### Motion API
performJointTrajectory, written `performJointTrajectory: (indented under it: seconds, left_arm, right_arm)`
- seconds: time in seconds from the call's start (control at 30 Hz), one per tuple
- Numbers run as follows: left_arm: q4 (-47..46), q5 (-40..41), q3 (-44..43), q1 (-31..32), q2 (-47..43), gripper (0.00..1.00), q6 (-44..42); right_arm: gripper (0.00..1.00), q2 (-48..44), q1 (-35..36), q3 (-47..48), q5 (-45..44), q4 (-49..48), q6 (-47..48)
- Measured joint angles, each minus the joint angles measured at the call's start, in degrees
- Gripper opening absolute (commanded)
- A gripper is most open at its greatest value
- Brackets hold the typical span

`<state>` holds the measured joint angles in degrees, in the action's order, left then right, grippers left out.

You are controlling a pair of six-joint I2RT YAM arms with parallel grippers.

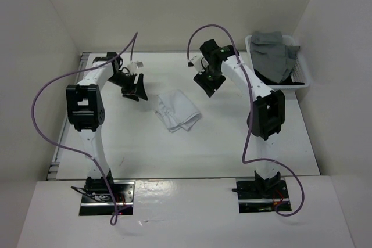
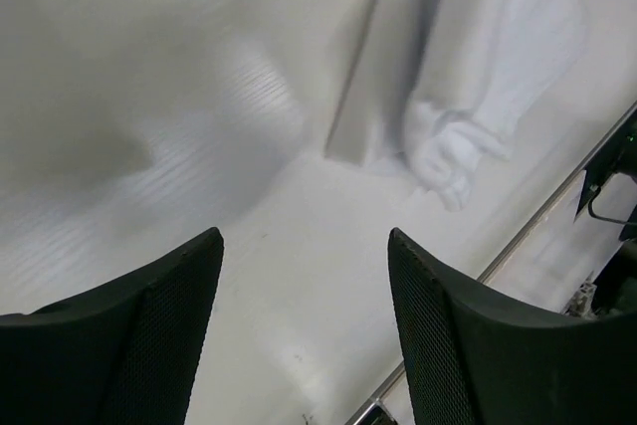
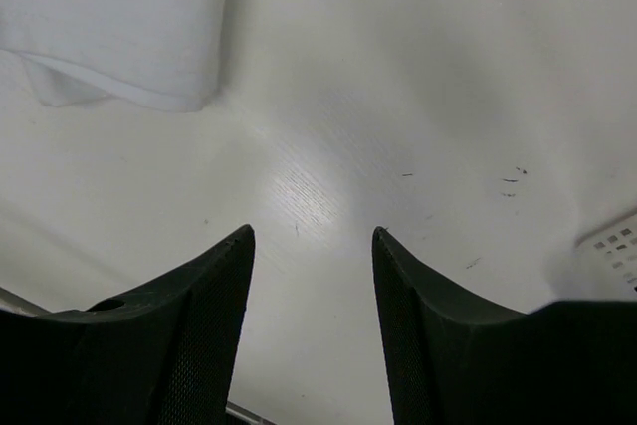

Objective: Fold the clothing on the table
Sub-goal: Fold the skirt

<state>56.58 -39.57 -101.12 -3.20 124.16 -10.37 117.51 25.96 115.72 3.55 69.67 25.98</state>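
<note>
Clothing [image 1: 178, 111]: on the table [image 1: 128, 143], near its middle, between the two arms.
Left gripper [image 1: 135, 90]: left of the clothing, slightly behind it, apart from it.
Right gripper [image 1: 208, 83]: right of the clothing, behind it, apart from it.
Basket [image 1: 303, 74]: at the table's far right corner.
Other garments [image 1: 274, 55]: heaped in the basket.

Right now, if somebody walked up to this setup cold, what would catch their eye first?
Probably the small, folded-over white fabric garment lying midway across the matte white tabletop, with the left gripper and right gripper hovering open and empty on either side. Then the white plastic basket in the far right corner, heaped with a crumpled grey garment.
</note>
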Motion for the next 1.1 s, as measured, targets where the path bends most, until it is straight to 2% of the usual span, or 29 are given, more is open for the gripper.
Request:
performJointTrajectory:
  seconds: [0.3, 0.57, 0.97, 1.1]
  left_arm:
    - [3.04, -2.4, -9.16, 11.82, 1.03, 0.75, -0.17]
    - [4.15, -1.97, -12.28, 11.87, 5.14, 0.75, 0.09]
    - [2.51, 5.7, -12.26, 12.9, 6.82, 0.75, 3.34]
    - [1.44, 7.04, -11.85, 14.21, 7.89, 0.67, 4.57]
  right_arm:
    - [0.56, 1.33, 1.29, -2.62, -0.15, -1.73, -0.55]
    - [0.56, 1.44, 1.29, -2.82, -0.26, -2.67, -0.76]
    - [0.56, 2.4, 1.29, -2.82, -0.39, -2.89, -1.03]
    - [0.56, 3.13, 1.29, -2.82, -0.39, -2.89, -1.03]
